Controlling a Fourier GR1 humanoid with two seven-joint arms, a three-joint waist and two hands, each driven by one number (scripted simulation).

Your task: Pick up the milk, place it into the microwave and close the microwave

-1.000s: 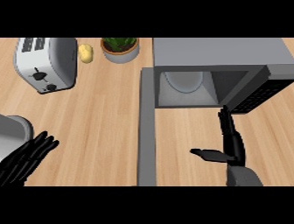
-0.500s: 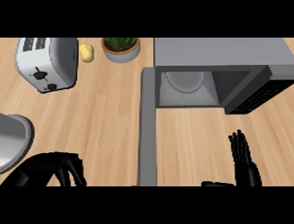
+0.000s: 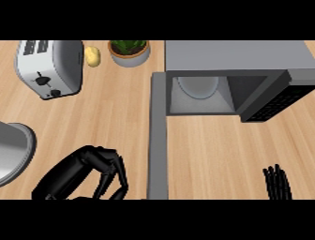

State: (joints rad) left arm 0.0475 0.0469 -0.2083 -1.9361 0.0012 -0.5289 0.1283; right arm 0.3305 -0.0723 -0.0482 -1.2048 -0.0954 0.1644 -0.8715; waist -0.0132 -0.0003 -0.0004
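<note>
The grey microwave [image 3: 236, 56] stands at the upper right with its cavity showing. Its door [image 3: 158, 140] is swung open and runs down the middle of the view as a long grey strip. Inside the cavity there is a pale rounded shape [image 3: 198, 86]; I cannot tell whether it is the milk. No milk carton shows on the counter. My left hand [image 3: 84, 176] is at the bottom, just left of the door's lower end, with its fingers curled and nothing visible in them. Only the straight fingertips of my right hand [image 3: 276, 183] show, at the bottom right.
A silver toaster [image 3: 49, 68] lies at the upper left, with a small yellow item [image 3: 92, 56] and a potted plant [image 3: 128, 50] beside it. A large metal pot [image 3: 1, 150] sits at the left edge. The microwave's dark control panel [image 3: 278, 101] faces the lower right.
My left hand has moved right towards the open door and curled its fingers. My right hand has dropped back to the bottom edge, so only its fingertips show.
</note>
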